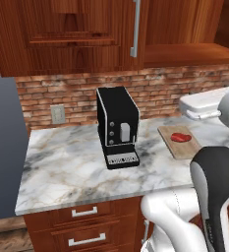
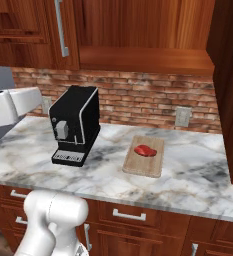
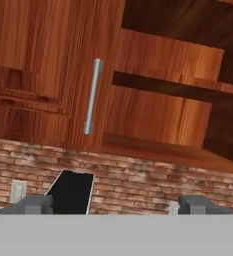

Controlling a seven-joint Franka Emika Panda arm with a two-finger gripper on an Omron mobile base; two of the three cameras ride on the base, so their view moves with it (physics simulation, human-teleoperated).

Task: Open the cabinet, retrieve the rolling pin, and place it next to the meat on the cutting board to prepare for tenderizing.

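1. My tool (image 3: 115, 204) faces the cabinet (image 3: 48, 65), fingertips spread wide and released, grasping nothing; I judge this suits searching the open half.
2. The left door is shut, its silver bar handle (image 3: 92, 96) upright; at 3 o'clock of it, bare shelves show no rolling pin.
3. The meat (image 2: 144, 150), a small red lump, lies on the tan cutting board (image 2: 153, 165), at 3 o'clock of the coffee machine (image 2: 75, 124) on the worktop (image 2: 198, 170).
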